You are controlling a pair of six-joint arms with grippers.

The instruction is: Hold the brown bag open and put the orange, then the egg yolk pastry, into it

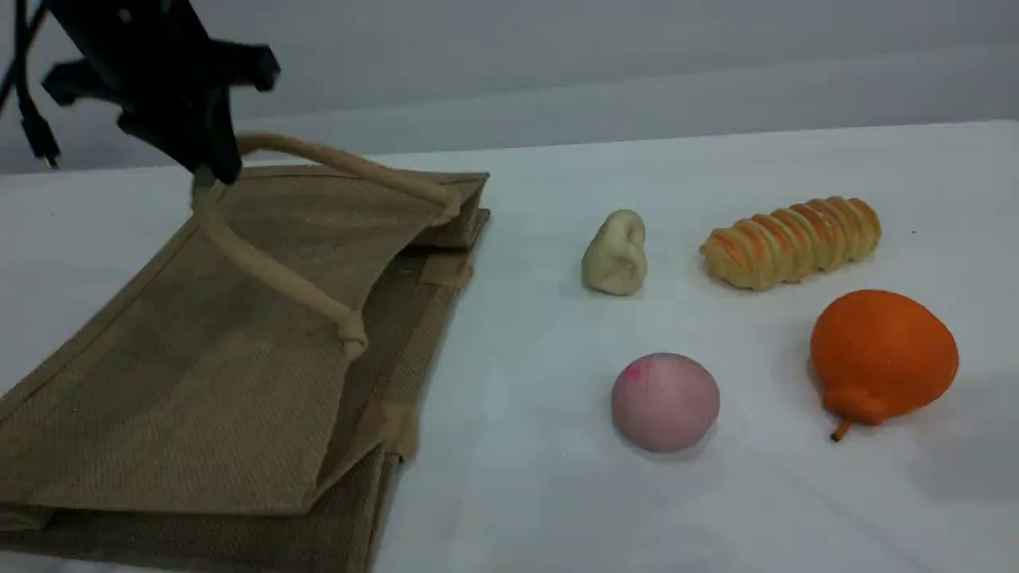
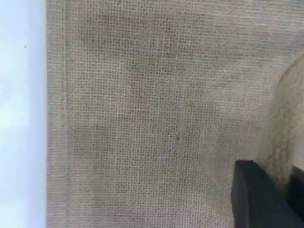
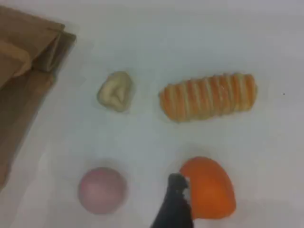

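Scene view — a handle (image 1: 263, 267) of the brown bag (image 1: 159, 382) is gripped by the left hand (image 1: 208, 171) at 10 o'clock; the orange (image 1: 884, 354) is seen at 4 o'clock, the egg yolk pastry (image 1: 614, 253) mid-bench — the right hand (image 3: 176, 187) is held open.

Tan coarse-weave bag (image 1: 199, 358), beige handles (image 1: 271, 270), bright-orange orange (image 1: 884, 354), cream pastry (image 1: 614, 255), pink ball (image 1: 665, 402), orange-striped roll (image 1: 792, 241), white table (image 1: 716, 509).

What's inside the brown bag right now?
In the brown bag, the narrow mouth gap under the raised top panel shows only fabric. Deeper inside is covered by that panel. The orange and egg yolk pastry lie outside, on the table.
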